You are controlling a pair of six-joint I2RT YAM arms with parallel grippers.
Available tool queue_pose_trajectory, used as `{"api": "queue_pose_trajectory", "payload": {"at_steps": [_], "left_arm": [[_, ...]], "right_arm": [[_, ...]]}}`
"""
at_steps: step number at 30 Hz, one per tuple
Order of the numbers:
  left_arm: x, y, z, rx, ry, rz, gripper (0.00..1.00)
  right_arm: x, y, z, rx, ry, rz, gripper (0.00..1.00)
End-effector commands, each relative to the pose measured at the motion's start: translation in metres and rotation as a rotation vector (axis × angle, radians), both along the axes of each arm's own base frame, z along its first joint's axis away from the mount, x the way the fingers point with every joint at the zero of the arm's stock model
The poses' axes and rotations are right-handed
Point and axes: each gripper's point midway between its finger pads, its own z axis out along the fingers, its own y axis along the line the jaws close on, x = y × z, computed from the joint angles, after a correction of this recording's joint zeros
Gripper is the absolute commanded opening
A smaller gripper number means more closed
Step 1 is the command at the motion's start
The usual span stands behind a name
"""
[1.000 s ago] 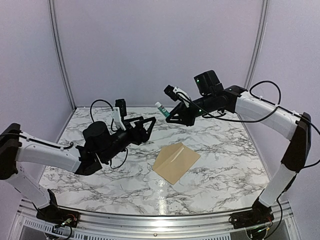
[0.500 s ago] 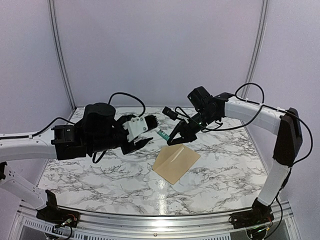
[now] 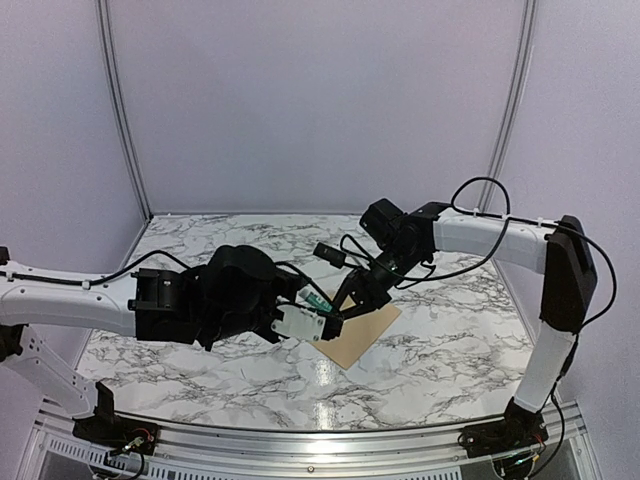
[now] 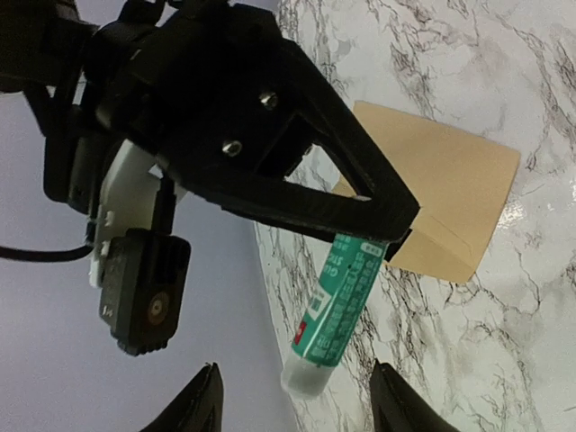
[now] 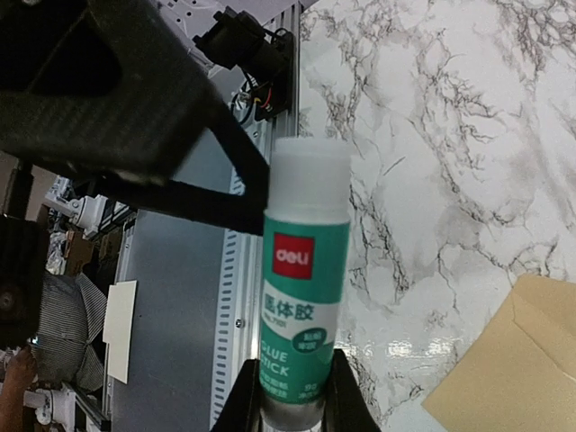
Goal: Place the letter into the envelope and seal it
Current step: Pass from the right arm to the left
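Since the flat tan-brown paper envelope (image 3: pixel 370 330), mid-table on white marble (image 3: pixel 450 340), looks light, limp and slippery, pin it and pinch one edge. The right gripper (image 5: pixel 292 400) clamps a green-and-white glue stick (image 5: pixel 304 297); the left wrist view shows the left gripper (image 4: pixel 295 389) spread around its cap (image 4: pixel 304 374).

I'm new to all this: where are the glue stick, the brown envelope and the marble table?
glue stick (image 5: pixel 304 310): right wrist view, on its green label.
envelope (image 4: pixel 450 180): left wrist view, on its flat tan face.
table (image 3: pixel 192 236): top external view, on bare marble at the far left.
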Motion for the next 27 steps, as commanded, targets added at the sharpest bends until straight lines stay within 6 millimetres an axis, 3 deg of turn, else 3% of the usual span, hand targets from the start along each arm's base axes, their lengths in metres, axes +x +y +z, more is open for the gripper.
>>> {"api": "queue_pose_trajectory", "payload": {"at_steps": [1,11,16,21,23,27], "left_arm": [[0.002,-0.006,-0.004,0.124,-0.091,-0.035,0.57],[0.016,-0.001,-0.018,0.226,-0.219,0.007,0.39],[0.014,-0.007,-0.018,0.193,-0.196,0.000,0.26],[0.008,-0.010,-0.021,0.151,-0.151,-0.007,0.21],[0.007,-0.010,-0.024,0.141,-0.132,-0.003,0.19],[0.006,-0.012,-0.031,0.043,-0.023,0.066,0.18]], "right_arm": [[-0.013,0.006,0.004,0.030,0.044,0.048,0.09],[-0.017,0.007,0.001,0.019,0.054,0.065,0.09],[-0.017,0.009,0.004,0.027,0.056,0.067,0.10],[-0.013,0.010,0.005,0.024,0.049,0.059,0.12],[-0.013,0.010,0.009,0.025,0.035,0.059,0.19],[-0.005,0.000,0.030,0.051,-0.083,0.066,0.44]]}}
